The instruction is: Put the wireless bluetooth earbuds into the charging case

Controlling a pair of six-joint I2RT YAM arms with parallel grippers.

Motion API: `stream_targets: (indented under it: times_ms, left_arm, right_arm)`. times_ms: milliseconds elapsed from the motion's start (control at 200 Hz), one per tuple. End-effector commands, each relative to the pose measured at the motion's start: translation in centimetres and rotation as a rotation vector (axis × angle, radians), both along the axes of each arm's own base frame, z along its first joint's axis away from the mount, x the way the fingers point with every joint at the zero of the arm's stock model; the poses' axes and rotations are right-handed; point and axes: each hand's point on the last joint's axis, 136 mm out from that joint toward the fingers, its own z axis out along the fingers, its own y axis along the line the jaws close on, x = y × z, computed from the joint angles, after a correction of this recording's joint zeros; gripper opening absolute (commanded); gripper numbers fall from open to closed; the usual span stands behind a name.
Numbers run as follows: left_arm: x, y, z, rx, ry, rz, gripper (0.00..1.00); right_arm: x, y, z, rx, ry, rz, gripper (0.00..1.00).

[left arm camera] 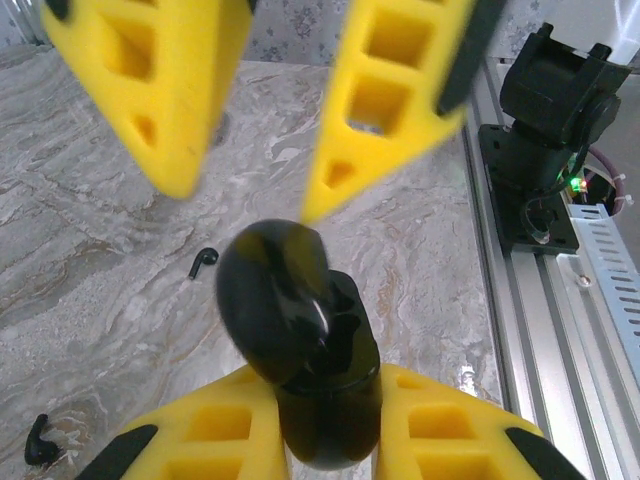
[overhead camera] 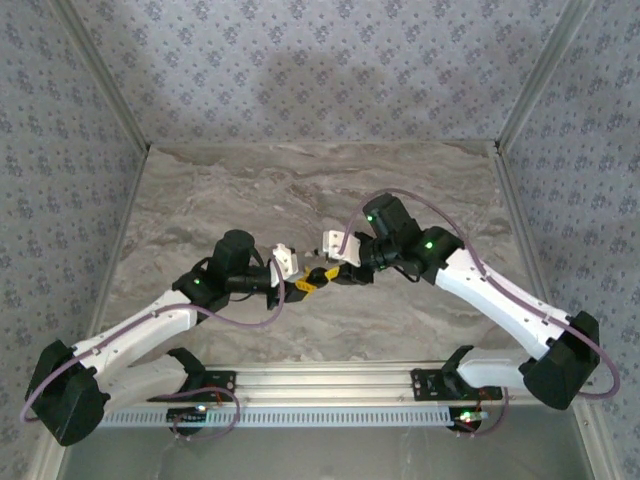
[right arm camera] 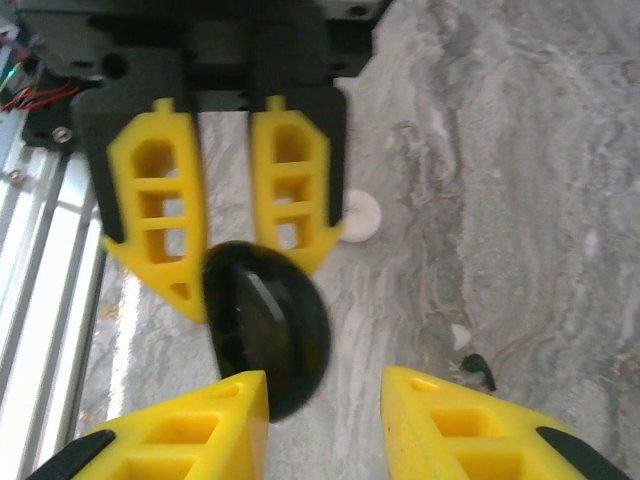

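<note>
Pinching the charging case (left arm camera: 285,320), left end effector (left arm camera: 320,388) overhangs open table (left arm camera: 110,200).

A grey marble-patterned tabletop (overhead camera: 300,190) is lying under soft, even light, while floral blue-grey wallpaper panels (overhead camera: 320,70) are closing it in on three sides and an aluminium rail (overhead camera: 330,378) is running along its near edge.

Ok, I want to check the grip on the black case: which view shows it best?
Left wrist: the black case sits large and central, clamped in the left gripper. Right wrist shows the case too, from the opposite side, a little blurred. In top external it is too small to make out.
</note>
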Motion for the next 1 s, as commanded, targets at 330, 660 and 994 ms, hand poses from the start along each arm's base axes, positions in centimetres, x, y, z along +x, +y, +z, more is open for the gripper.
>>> stream_targets:
  times_ms: [330,660,994]
  left_arm:
    - [-0.2,-0.3,1.4,-0.046,-0.048,-0.015,0.18]
    - [-0.4,-0.3,1.9,-0.062,-0.049,-0.022,0.18]
    - [-0.5,-0.3,2.2,-0.072,-0.055,-0.023,0.17]
  right_arm:
    - [-0.4,-0.6,2.1,0.131,0.047,-0.004,0.44]
    - [-2.3,0.8,0.2,0.097,0.098,0.092,0.49]
    - [-2.8,1.5,-0.9,0.071,0.130,0.141,0.38]
